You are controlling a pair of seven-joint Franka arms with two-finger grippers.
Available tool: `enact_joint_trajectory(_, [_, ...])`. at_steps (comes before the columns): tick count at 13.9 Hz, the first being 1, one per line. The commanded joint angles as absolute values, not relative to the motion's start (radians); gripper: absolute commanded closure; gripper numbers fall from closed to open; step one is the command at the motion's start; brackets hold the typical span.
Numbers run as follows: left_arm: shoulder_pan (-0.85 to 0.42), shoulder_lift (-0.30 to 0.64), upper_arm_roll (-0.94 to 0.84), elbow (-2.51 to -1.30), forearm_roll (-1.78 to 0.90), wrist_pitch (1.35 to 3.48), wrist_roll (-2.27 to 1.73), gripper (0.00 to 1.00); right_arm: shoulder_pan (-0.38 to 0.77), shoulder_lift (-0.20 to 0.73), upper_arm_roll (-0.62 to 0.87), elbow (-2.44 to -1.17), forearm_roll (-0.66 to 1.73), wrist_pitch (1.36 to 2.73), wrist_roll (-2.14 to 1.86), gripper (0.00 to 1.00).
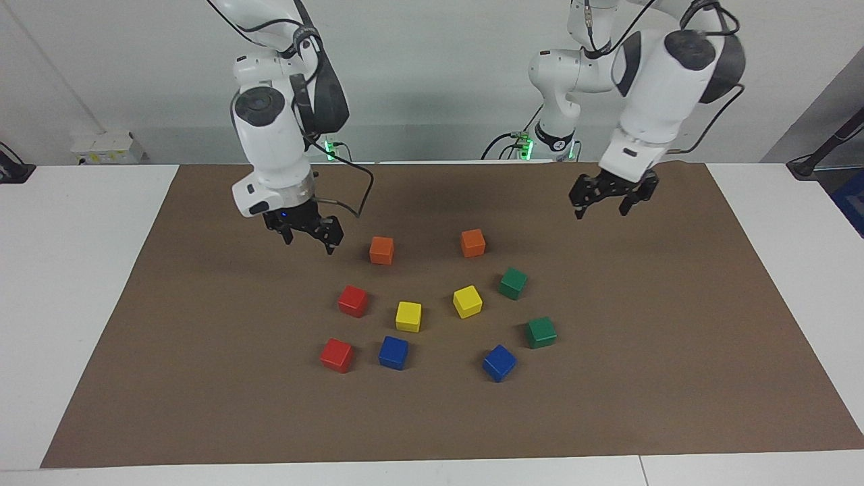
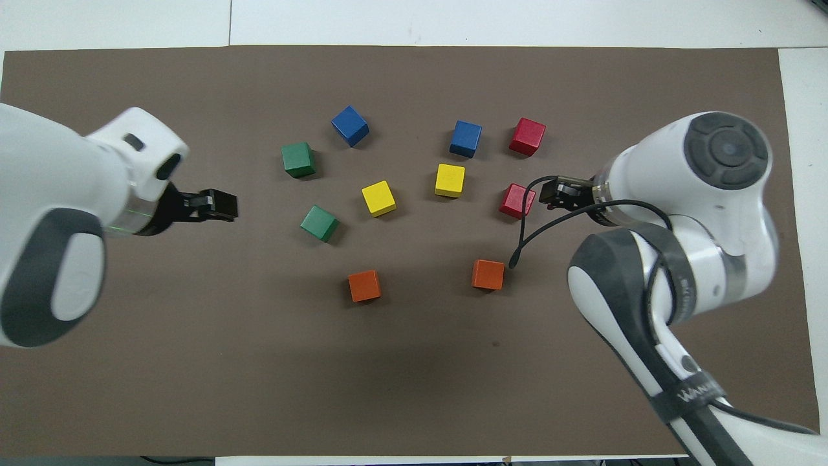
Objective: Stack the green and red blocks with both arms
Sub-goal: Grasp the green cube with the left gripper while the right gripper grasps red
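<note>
Above the brown mat (image 1: pixel 202 378), toward the right arm's end of the table, the right gripper (image 1: pixel 308 233) is held in the air with its fingers parted and nothing between them; it is positioned over bare mat just beside the nearer red block (image 1: pixel 353 300). The left gripper (image 1: pixel 611 199) is likewise raised and spread, empty, over bare mat toward the left arm's end, well apart from the nearer green block (image 1: pixel 513 283). The farther red block (image 1: pixel 337 355) and the farther green block (image 1: pixel 541 332) lie flat on the mat, unstacked, so the task is judged not yet begun. Between the two colour pairs lie two yellow cubes (image 1: pixel 408 316), two blue cubes (image 1: pixel 393 352) and, nearer the robots, two orange cubes (image 1: pixel 381 250). A wrong pick is judged possible, since an orange cube lies near the right gripper and resembles red. A neighbouring cube could be knocked by a spread finger during descent, and a block grasped off-centre could be set down crooked on its partner. In the overhead view the right gripper's fingertips are largely covered by the wrist and cable, and both arms are cut off by the frame edges.
</note>
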State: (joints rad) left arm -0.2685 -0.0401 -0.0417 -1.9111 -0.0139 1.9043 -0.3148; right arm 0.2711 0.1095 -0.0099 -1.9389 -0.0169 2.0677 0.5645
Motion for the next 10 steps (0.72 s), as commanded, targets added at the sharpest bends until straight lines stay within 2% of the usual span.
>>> enact_joint_trajectory(1, [-0.376, 0.055, -0.023, -1.954, -0.023, 2.038, -0.508, 0.0, 0.288, 0.161, -0.014, -1.933, -0.011, 2.132, 0.584, 0.0])
enact_joint_trajectory(8, [-0.465, 0.326, -0.017, -1.868, -0.011, 2.19, -1.078, 0.0, 0.288, 0.265, -0.014, -1.917, 0.025, 2.258, 0.666, 0.0])
enact_joint_trajectory(10, [-0.465, 0.344, -0.017, -1.878, -0.009, 2.246, -1.14, 0.0, 0.288, 0.296, -0.014, -1.907, 0.025, 2.284, 0.67, 0.0])
